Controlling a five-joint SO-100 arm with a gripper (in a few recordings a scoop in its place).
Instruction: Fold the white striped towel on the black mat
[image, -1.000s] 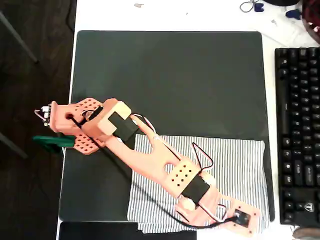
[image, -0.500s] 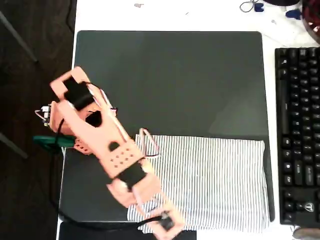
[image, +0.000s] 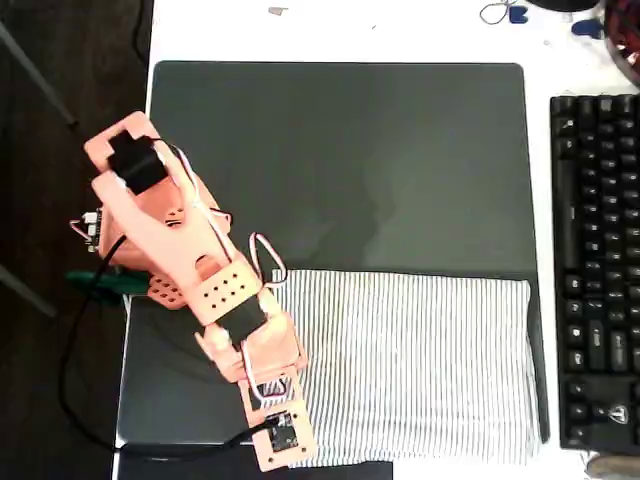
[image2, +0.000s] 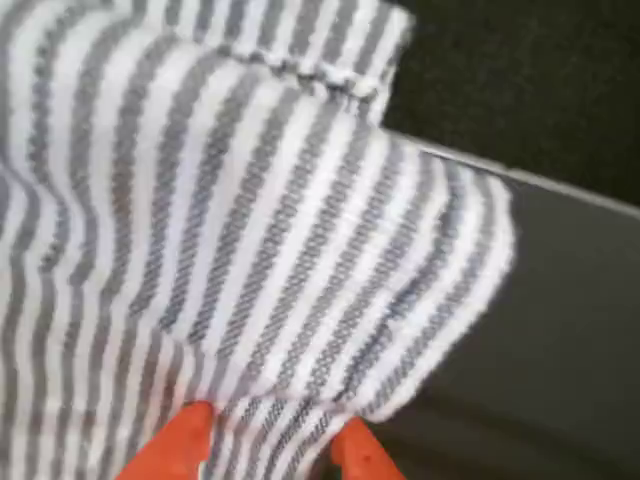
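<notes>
Striped towel (image: 420, 365) folded, lower right of mat (image: 340, 160) | orange gripper (image2: 268, 445) at towel's lower left corner, fingers (image2: 170, 448) slightly apart, cloth between them, grip unclear

Arm swung off the towel's right end to its lower-left corner.
In the overhead view the gripper (image: 283, 452) has swept from the towel's (image: 420, 365) lower-right corner to its lower-left; the towel's bottom-left corner, mostly hidden under the gripper, still lies uneven.
</notes>
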